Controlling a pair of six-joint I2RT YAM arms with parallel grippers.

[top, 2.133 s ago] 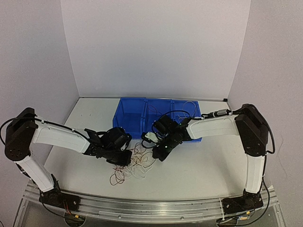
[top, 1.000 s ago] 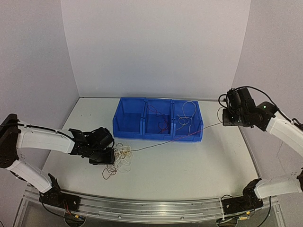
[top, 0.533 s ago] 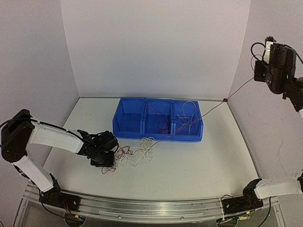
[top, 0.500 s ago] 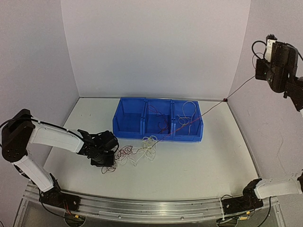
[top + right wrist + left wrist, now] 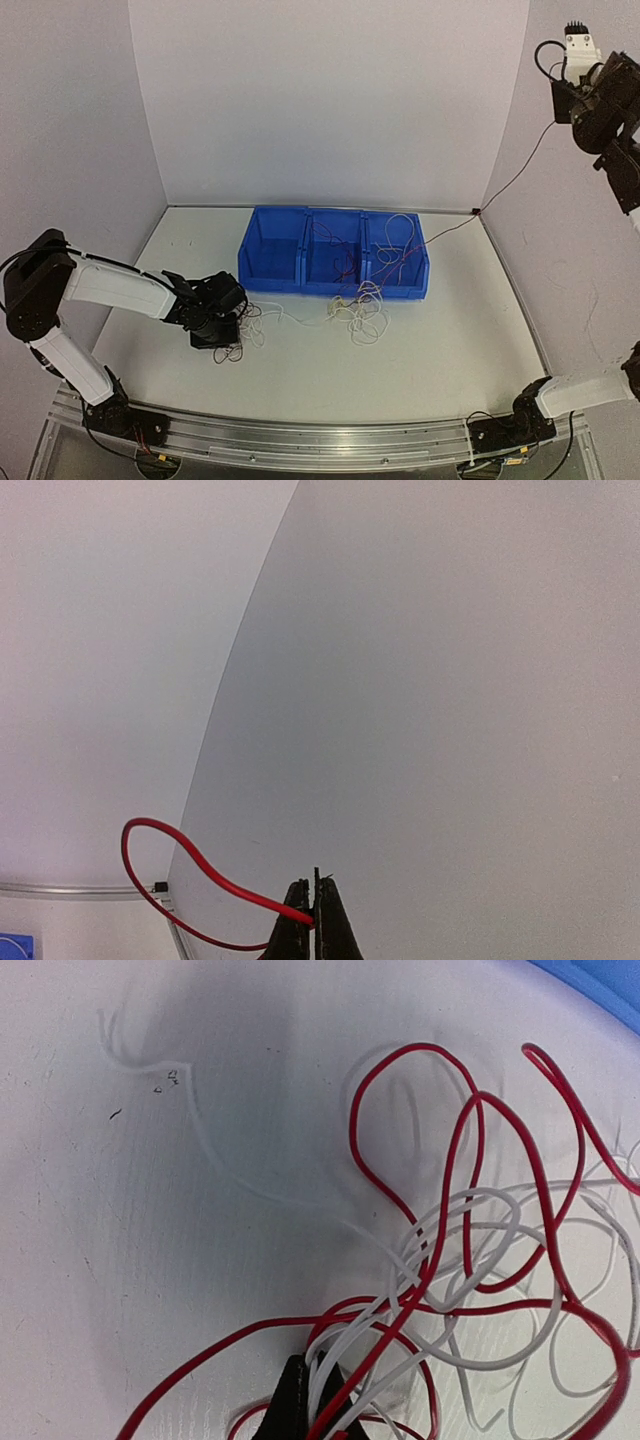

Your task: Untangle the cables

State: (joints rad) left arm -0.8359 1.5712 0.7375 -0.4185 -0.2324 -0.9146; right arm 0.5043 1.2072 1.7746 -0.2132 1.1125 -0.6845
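The thin, looping red, white and yellowish cables (image 5: pixel 362 312) lay in a loose tangle on the matte white table (image 5: pixel 460 350), just in front of the row of blue plastic bins (image 5: pixel 335 285). A smaller clump sat beside the left gripper (image 5: pixel 214 333). That claw was clamped on red and white strands, which its wrist view showed close up. One slack red cable (image 5: pixel 515 168) rose past the bins to the right gripper (image 5: pixel 315 920), pinched shut on it high beside the plain lavender wall (image 5: pixel 450 680). Only the overhead view showed the cable's whole run.
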